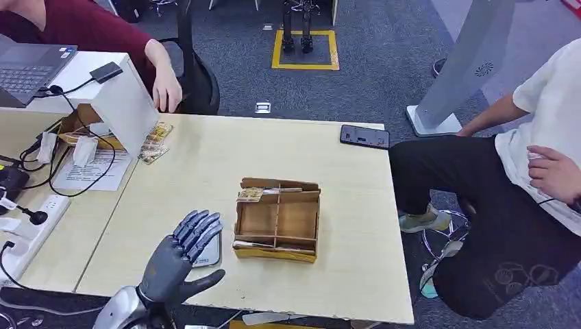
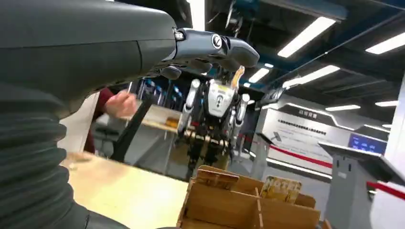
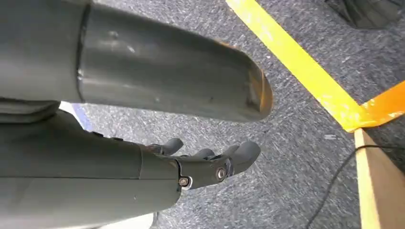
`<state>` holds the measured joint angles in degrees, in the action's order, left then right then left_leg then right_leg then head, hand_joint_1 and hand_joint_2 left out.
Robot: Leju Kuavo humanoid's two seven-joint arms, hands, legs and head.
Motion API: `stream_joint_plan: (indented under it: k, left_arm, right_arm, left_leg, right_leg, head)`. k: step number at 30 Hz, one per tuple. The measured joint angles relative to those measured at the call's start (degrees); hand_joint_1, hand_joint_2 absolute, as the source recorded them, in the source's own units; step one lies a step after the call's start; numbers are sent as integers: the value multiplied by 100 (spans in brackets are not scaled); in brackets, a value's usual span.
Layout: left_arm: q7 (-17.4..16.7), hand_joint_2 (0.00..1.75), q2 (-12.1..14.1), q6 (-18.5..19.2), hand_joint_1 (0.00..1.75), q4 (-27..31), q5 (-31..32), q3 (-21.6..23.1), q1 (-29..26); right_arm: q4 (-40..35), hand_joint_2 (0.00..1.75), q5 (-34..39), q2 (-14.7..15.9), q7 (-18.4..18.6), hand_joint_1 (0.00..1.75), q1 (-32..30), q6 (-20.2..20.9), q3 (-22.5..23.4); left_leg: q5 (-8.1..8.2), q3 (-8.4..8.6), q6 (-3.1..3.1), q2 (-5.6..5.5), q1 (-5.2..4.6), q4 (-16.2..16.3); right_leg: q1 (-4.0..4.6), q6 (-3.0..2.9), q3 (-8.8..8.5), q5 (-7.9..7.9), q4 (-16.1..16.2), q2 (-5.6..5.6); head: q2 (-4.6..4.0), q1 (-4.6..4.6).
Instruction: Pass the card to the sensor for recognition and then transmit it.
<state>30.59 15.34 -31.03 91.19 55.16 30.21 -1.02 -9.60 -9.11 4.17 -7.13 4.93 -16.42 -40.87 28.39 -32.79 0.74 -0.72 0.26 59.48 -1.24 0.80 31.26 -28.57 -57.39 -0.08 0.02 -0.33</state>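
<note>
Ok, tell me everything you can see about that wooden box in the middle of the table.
The wooden box is a shallow open-topped tray of thin light-brown board, split by dividers into compartments. It sits flat near the middle of the pale table, just right of the left hand, which does not touch it. A patterned card stands in its far-left corner, and flat pieces lie along its near edge.

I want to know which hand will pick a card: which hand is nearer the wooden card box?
Left. The left hand hovers over the table beside the wooden card box; the right hand hangs over the carpet floor.
</note>
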Motion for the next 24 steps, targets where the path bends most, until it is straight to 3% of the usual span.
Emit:
stream_joint_plan:
  k: [3,6,24]
  left_arm:
    - [-333,175,75,-436,0,-57,384,183,13]
    - [-456,175,98,-611,0,-326,559,325,41]
    - [-961,175,20,-698,0,-1054,947,679,251]
  right_arm:
    - [0,0,-48,5,4,0,7,44,0]
    - [-2,0,-66,7,4,0,39,63,0]
    - [-9,0,-103,7,42,0,69,53,2]
  left_leg:
    - [1,0,0,1,-1,0]
    - [1,0,0,1,-1,0]
    - [0,0,0,1,-1,0]
  right_leg:
    - [-1,0,1,0,0,1]
    - [-1,0,2,0,0,1]
    - [-1,0,2,0,0,0]
  head:
    - [-2,-2]
    - [0,-2]
    - [-2,0]
